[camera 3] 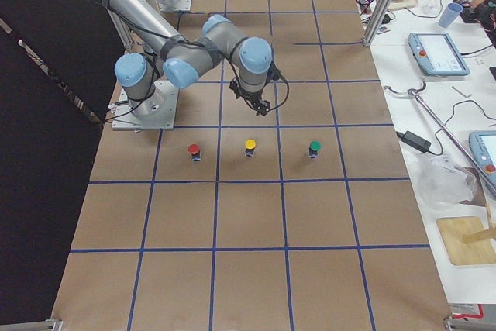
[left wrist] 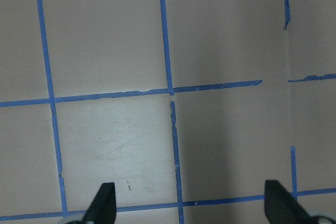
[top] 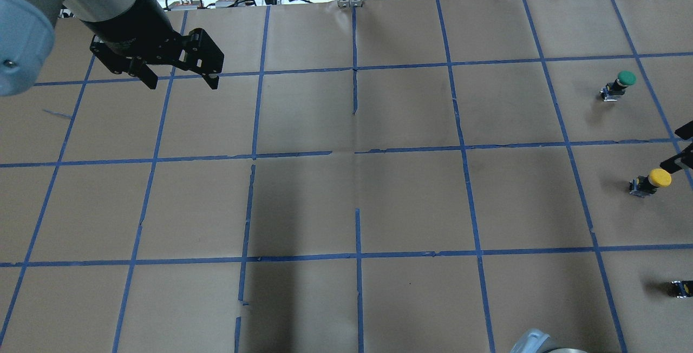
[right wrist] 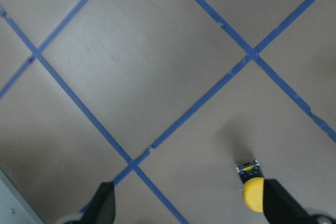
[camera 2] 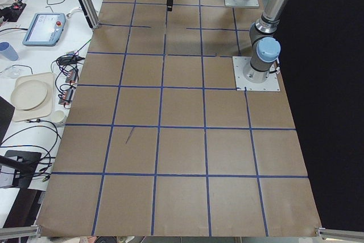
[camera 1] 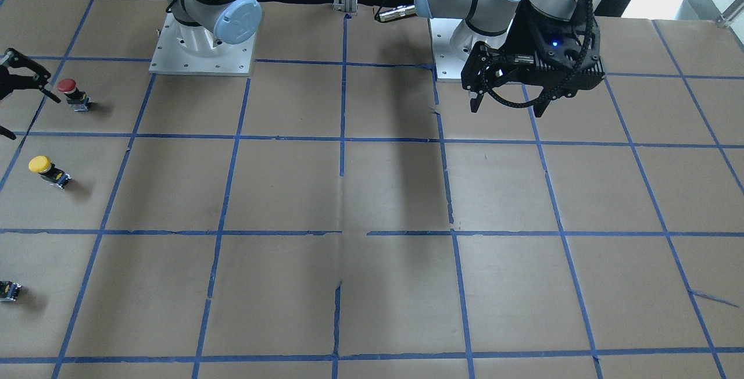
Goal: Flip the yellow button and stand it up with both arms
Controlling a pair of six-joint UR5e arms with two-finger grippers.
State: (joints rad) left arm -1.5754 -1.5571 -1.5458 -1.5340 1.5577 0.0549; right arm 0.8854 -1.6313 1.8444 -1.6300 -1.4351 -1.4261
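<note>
The yellow button (camera 1: 48, 171) stands cap up on the brown paper at the robot's far right, also seen in the overhead view (top: 652, 181) and the exterior right view (camera 3: 249, 147). My right gripper (top: 679, 148) is open and empty, hovering close beside it. In the right wrist view the button (right wrist: 252, 190) sits just inside the right finger (right wrist: 278, 205), low in the frame. My left gripper (camera 1: 508, 108) is open and empty, high over the table's left side, and also shows in the overhead view (top: 182, 83). The left wrist view shows only paper and tape lines.
A red-capped button (camera 1: 72, 93) stands on the robot side of the yellow one, and a green-capped button (top: 620, 85) on the far side. Both show in the exterior right view, red (camera 3: 194, 149) and green (camera 3: 314, 147). The right arm's base plate (camera 1: 200, 56) is nearby.
</note>
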